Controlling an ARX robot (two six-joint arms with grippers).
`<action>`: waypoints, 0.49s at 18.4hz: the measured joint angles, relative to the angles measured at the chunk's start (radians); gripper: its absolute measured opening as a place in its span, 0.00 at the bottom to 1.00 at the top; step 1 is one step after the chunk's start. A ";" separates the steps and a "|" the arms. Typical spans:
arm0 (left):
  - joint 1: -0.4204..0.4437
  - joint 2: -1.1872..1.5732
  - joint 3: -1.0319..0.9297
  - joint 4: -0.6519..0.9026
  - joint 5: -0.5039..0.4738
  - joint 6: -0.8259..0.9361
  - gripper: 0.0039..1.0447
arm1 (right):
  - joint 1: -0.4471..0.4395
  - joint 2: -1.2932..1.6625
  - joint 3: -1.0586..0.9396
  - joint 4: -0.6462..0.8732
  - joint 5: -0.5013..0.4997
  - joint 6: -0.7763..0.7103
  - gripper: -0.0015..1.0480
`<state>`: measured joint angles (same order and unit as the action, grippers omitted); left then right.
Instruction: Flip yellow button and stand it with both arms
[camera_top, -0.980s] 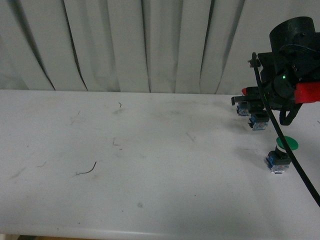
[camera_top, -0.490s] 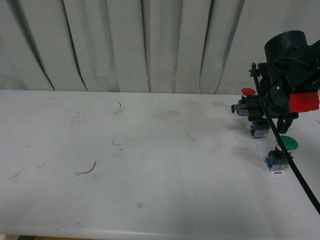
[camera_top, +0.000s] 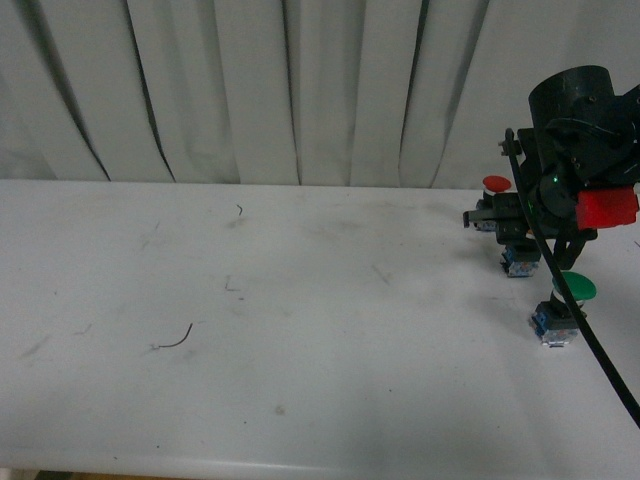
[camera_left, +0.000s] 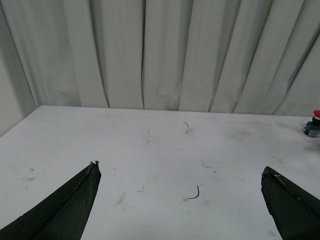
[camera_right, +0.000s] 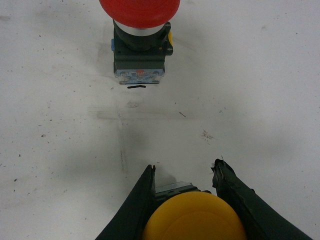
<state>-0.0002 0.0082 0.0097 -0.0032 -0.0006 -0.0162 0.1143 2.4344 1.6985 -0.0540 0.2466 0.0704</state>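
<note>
The yellow button (camera_right: 195, 217) fills the near edge of the right wrist view, its round cap facing the camera and a silver collar edge showing beyond it. My right gripper (camera_right: 185, 166) is shut on it, one black finger on each side. In the front view the right gripper (camera_top: 518, 246) sits at the far right under the arm's red block, with the button's blue base (camera_top: 520, 263) showing just below. My left gripper (camera_left: 180, 167) stands open above bare table, nothing between its fingers; it is out of the front view.
A red-capped button (camera_right: 139, 30) stands upright just beyond the right gripper, also seen as a red cap (camera_top: 496, 184) in the front view. A green-capped button (camera_top: 574, 288) lies nearer, by the table's right side. The white table (camera_top: 250, 330) carries small dark scraps; curtains hang behind.
The right arm has shifted left and lower, and the yellow button's blue base shows lower in the front view. Over the last half second hardly anything moved.
</note>
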 joint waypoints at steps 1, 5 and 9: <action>0.000 0.000 0.000 0.000 0.000 0.000 0.94 | -0.004 0.000 0.000 0.000 0.000 0.000 0.32; 0.000 0.000 0.000 0.000 0.000 0.000 0.94 | -0.010 0.000 -0.004 0.002 -0.002 0.000 0.44; 0.000 0.000 0.000 0.000 0.000 0.000 0.94 | -0.011 0.000 -0.004 0.010 -0.008 0.004 0.84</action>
<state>-0.0002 0.0082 0.0097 -0.0032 -0.0002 -0.0162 0.1036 2.4344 1.6947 -0.0441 0.2390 0.0746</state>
